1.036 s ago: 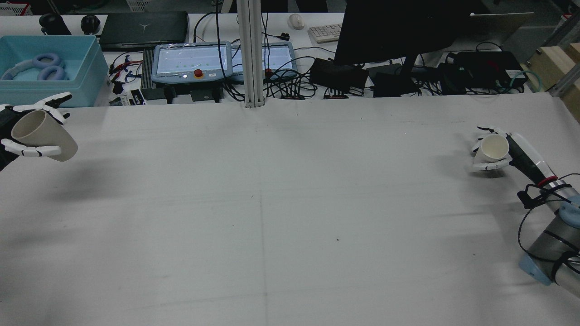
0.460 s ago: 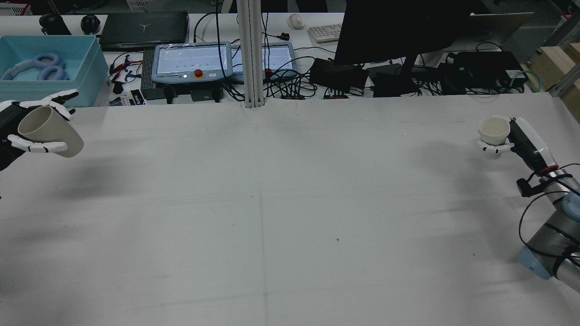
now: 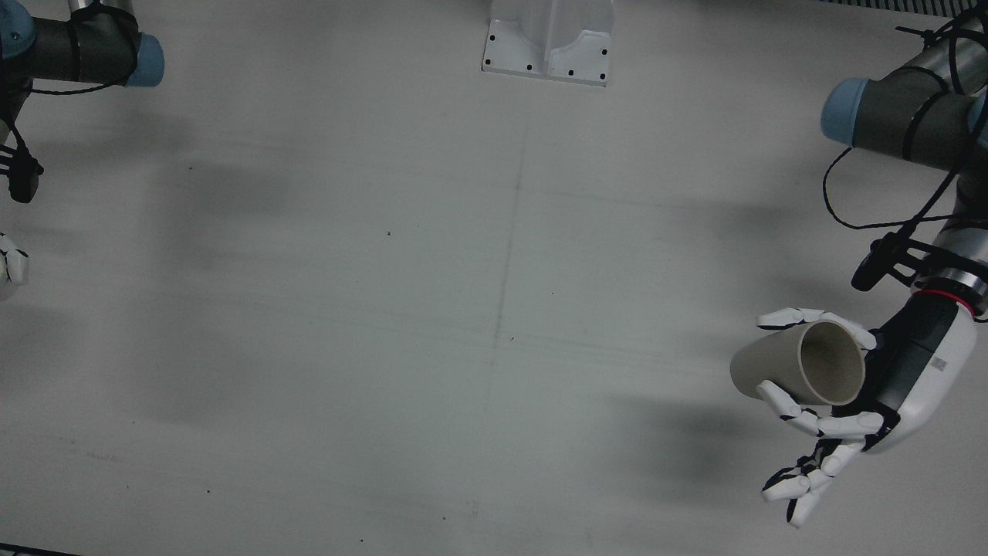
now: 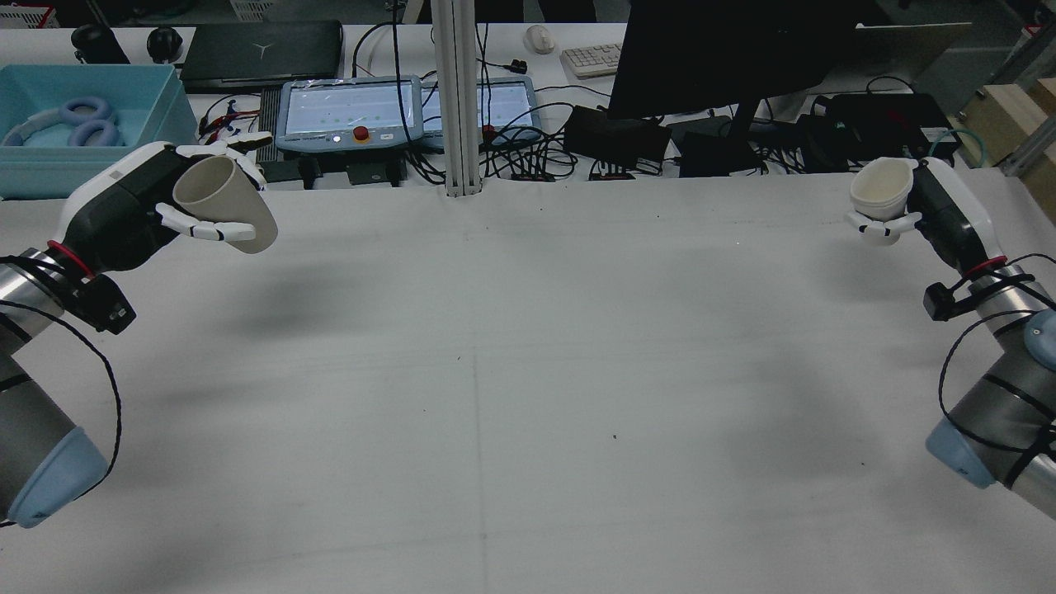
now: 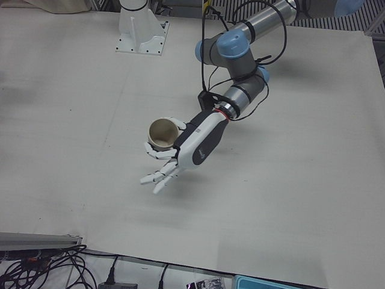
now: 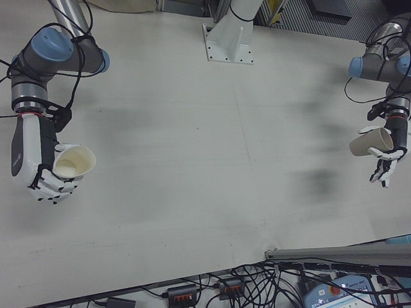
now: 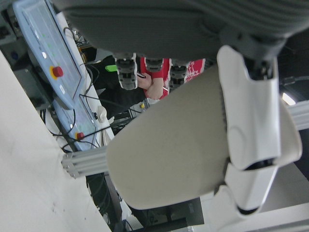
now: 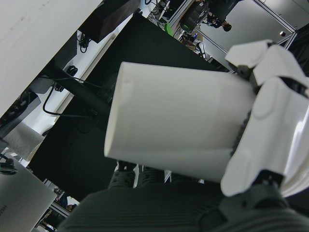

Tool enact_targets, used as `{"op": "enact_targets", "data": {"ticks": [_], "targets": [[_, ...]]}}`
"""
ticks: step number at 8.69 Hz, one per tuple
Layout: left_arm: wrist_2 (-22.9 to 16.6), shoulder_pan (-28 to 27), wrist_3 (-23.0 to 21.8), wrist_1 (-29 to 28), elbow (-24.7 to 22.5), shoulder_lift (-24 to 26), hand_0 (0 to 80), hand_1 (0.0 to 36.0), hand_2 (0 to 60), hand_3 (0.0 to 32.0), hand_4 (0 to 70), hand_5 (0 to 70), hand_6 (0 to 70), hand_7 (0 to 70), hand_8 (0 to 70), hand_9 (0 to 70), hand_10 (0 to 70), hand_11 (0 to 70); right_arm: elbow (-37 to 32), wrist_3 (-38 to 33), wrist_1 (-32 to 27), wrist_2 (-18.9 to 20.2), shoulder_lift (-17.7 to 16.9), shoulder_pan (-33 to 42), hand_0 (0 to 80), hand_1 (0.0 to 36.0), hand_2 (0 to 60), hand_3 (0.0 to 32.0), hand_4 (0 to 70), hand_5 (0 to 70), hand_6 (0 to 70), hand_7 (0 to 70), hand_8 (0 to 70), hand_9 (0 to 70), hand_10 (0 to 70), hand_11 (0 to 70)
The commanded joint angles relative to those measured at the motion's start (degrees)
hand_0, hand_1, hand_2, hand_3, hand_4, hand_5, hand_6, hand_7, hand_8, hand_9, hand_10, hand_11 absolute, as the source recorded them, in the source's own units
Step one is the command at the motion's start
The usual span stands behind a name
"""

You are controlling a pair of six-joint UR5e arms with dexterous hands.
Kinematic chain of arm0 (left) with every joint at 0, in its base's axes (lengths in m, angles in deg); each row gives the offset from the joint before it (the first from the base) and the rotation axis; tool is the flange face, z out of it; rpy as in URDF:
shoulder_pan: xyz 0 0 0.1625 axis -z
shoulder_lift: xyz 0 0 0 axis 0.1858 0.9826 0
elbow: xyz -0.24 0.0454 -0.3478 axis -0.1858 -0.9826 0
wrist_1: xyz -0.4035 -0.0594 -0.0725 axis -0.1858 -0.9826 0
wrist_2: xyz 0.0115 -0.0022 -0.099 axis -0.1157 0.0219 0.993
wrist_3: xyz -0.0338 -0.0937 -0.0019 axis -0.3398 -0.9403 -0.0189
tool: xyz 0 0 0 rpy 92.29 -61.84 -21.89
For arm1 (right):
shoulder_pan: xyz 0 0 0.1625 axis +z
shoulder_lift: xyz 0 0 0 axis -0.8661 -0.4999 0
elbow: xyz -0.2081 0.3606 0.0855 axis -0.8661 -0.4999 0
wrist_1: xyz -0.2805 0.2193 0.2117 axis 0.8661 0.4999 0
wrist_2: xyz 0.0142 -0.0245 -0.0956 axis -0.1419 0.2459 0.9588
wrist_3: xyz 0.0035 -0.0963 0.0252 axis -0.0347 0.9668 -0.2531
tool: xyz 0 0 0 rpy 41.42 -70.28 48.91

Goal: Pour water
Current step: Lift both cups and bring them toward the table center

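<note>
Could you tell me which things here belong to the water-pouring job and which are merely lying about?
Belonging to the job:
- beige paper cup, tilted, held by the left hand
- white paper cup, upright, held by the right hand

Lying about, beyond the table:
- light blue plastic bin holding headphones
- grey teach pendant with a red button
- black monitor

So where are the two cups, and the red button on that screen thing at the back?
beige cup (image 4: 224, 206), rear view, its side wall
white cup (image 4: 881, 188), rear view, its outer wall
red button (image 4: 360, 133), rear view, its top
</note>
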Motion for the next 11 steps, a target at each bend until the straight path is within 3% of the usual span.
{"op": "enact_targets", "data": {"ticks": [1, 3, 5, 7, 11], "targets": [[0.2, -11.3, 7.6, 4.7, 1.1, 10.1, 59.2, 36.0, 60.0, 0.0, 70.0, 70.0, 9.3, 15.8, 3.0, 4.5, 7.9, 13.5, 15.5, -0.2, 16.1, 1.0, 0.5, -0.5, 64.1, 32.3, 60.0, 0.0, 62.9, 56.9, 56.3, 56.5, 45.3, 57.0, 26.0, 39.6], [0.6, -18.7, 11.3, 5.1, 6.7, 15.2, 59.6, 36.0, 60.0, 0.0, 70.0, 70.0, 9.8, 16.2, 3.2, 4.7, 8.3, 14.0, 22.7, -0.1, 22.1, 1.0, 0.5, 0.1, 70.0, 34.8, 60.0, 0.0, 65.3, 59.0, 57.2, 56.7, 43.9, 54.7, 23.6, 36.2], [1.8, -22.2, 15.2, 4.9, 10.4, 20.1, 59.5, 36.0, 60.0, 0.0, 70.0, 70.0, 9.7, 16.0, 3.3, 4.7, 8.3, 14.0, 29.6, 0.4, 30.2, 1.0, 1.1, 0.0, 80.0, 36.0, 60.0, 0.0, 70.0, 63.7, 59.1, 58.0, 42.6, 52.3, 20.9, 32.5], [1.9, -23.9, 17.7, 5.6, 14.6, 26.0, 59.8, 36.0, 60.0, 0.0, 70.0, 70.0, 10.5, 16.5, 3.5, 4.8, 8.0, 13.7, 33.8, 5.0, 34.9, 1.1, 2.5, -0.6, 80.0, 36.0, 60.0, 0.0, 70.0, 70.0, 61.3, 60.1, 42.3, 51.1, 19.4, 30.8], [2.1, -25.5, 22.8, 7.5, 22.9, 38.9, 61.6, 36.0, 60.0, 0.0, 70.0, 70.0, 12.3, 17.6, 4.2, 5.4, 7.7, 13.3, 36.8, 16.0, 44.0, 1.9, 9.6, -4.3, 80.0, 36.0, 60.0, 0.0, 70.0, 70.0, 66.4, 64.9, 42.1, 50.1, 18.8, 30.5]]}}
